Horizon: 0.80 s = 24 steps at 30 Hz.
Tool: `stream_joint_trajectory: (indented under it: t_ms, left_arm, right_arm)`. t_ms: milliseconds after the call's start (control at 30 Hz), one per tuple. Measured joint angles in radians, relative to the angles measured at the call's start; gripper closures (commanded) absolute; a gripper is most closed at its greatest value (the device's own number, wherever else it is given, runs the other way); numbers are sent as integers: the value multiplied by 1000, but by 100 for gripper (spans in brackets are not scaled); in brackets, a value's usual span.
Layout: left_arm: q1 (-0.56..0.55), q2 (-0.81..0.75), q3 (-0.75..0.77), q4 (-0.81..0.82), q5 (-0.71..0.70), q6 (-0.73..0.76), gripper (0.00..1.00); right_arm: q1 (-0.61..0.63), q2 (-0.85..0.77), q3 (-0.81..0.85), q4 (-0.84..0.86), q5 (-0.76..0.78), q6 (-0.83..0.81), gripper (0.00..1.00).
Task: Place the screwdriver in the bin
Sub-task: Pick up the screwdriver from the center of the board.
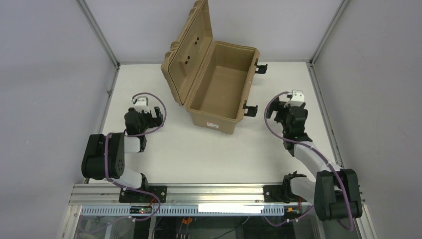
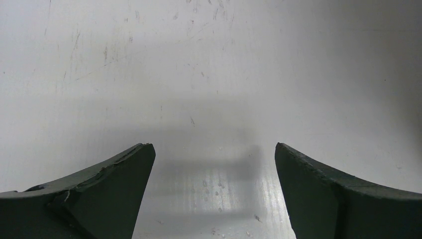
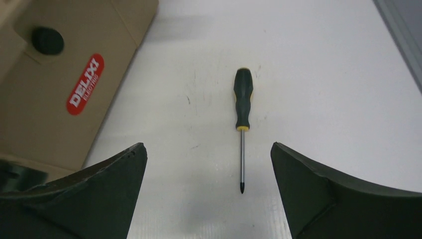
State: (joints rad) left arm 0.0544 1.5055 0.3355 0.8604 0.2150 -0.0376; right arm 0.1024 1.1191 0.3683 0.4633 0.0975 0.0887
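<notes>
The screwdriver (image 3: 242,124) lies flat on the white table in the right wrist view, with its black and yellow handle away from me and its thin shaft pointing back between my fingers. My right gripper (image 3: 208,145) is open, and the shaft's tip lies just ahead of the gap, closer to the right finger. I cannot make the screwdriver out in the top view. The bin (image 1: 214,119) is a tan case at the table's back middle, with its lid standing open on the left. Over bare table, my left gripper (image 2: 214,147) is open and holds nothing.
The bin's side wall (image 3: 59,74), with a red label, fills the left of the right wrist view. Black latches (image 1: 250,109) stick out from the bin's right side towards the right arm (image 1: 291,112). The left arm (image 1: 144,117) is folded at the table's left. Grey walls enclose the table.
</notes>
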Motion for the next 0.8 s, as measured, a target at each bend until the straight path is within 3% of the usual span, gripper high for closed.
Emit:
stream_joint_trajectory:
  t_ms: [333, 800]
  left_arm:
    - [0, 0, 0, 0, 0, 0, 1]
    - [0, 0, 0, 0, 0, 0, 1]
  right_arm:
    - [0, -157, 240, -373, 23, -3, 1]
    - [0, -128, 759, -825, 45, -3, 1]
